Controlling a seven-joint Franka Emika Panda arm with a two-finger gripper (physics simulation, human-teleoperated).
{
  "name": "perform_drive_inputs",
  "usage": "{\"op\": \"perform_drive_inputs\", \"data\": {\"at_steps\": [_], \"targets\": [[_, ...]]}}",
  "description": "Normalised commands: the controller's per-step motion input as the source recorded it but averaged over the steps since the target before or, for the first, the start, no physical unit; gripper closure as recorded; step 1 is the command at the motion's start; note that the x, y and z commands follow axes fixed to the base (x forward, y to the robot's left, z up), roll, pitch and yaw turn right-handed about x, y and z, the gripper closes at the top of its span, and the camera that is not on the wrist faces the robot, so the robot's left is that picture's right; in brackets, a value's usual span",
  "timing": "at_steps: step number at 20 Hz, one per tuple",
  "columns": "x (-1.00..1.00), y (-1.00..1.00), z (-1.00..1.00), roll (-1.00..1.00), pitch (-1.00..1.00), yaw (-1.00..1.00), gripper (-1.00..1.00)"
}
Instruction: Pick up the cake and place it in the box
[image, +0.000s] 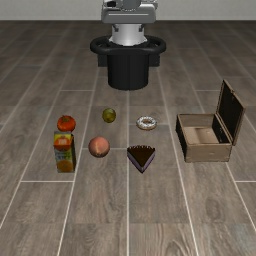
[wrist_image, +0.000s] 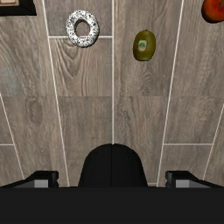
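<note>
**Gripper** (wrist_image: 112, 181). It is hanging high over the black pedestal (image: 127, 62). Its fingers (wrist_image: 42, 180) are standing wide apart and gripping nothing.

**Cake slice** (image: 142, 158). This dark chocolate wedge is lying untouched on the wood floor (image: 200, 225). It is sitting well forward of and far below the fingers, farther out than the donut.

**Box** (image: 205, 140). It is wooden, with its lid standing open and upright. It is sitting well out from the fingers, near the cake slice on the exterior view's right. Nothing is showing inside it.

**Bystanders.**
- The donut (wrist_image: 83, 28) and the kiwi (wrist_image: 144, 45) are lying side by side ahead of the fingertips, closer to them than the cake slice.
- The peach (image: 98, 147) is resting just beside the cake slice.
- The tomato (image: 66, 123) and the juice carton (image: 64, 152) are sitting farther off on the exterior view's left.

**Hazards, as judged.**
- The donut is lying nearest the fingers' line of approach, so a descent aimed too short is risking a grasp on the wrong pastry.
- The wedge is tapering, so fingers closing across its slanted sides are likely to squeeze it out.
- A wide approach is risking a knock to the peach.
- At the box, a low carry is risking a strike on the raised lid or the wall.
</note>
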Motion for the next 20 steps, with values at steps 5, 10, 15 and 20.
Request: {"op": "perform_drive_inputs", "data": {"at_steps": [5,10,15,20], "targets": [[1.00,0.00,0.00,0.00,0.00,0.00,-1.00],[1.00,0.00,0.00,0.00,0.00,0.00,-1.00],[1.00,0.00,0.00,0.00,0.00,0.00,-1.00],[1.00,0.00,0.00,0.00,0.00,0.00,-1.00]]}}
